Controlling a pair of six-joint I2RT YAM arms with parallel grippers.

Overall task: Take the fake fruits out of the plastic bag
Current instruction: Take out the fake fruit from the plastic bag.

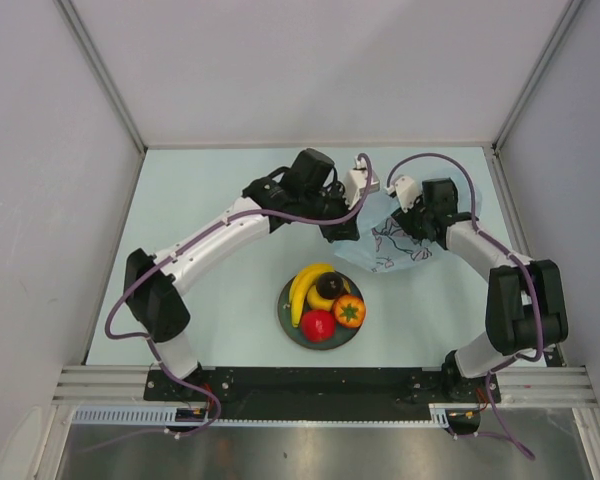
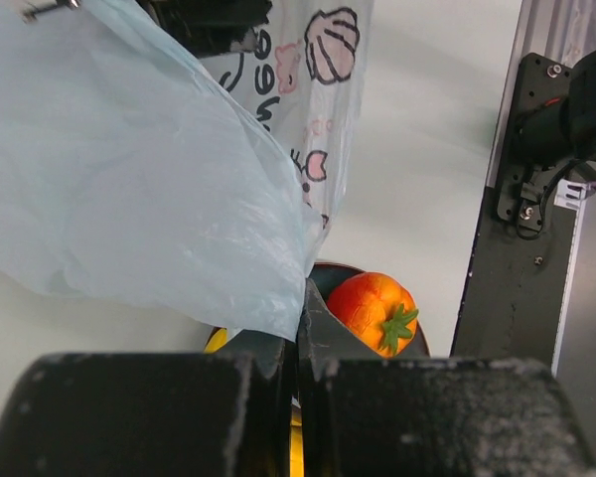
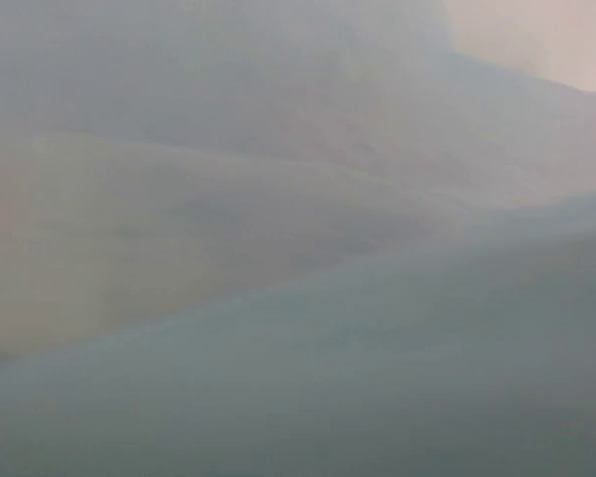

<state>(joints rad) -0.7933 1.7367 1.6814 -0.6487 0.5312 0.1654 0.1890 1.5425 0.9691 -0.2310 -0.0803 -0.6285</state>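
**Top view:** L arm reaches far beyond the dark teal round plate [image 1: 283,322]. The left gripper [image 1: 344,232] pinches the thin translucent light-blue plastic bag [image 1: 390,250], which lies beyond-right of plate. R arm is folded, right gripper [image 1: 418,222] at bag. Glossy toy fruits [image 1: 318,324] are heaped on plate, with bare pale table [image 1: 230,325] left of it.
**L wrist:** jaws closed on bag edge.
**R wrist:** film-blurred, jaw state can't tell.

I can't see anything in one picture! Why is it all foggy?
Right wrist view: grey-blue haze, something too close to focus, probably the plastic bag. Left wrist view: bag and orange fruit sharp, left pincer blurry. Top view: clear, evenly lit.
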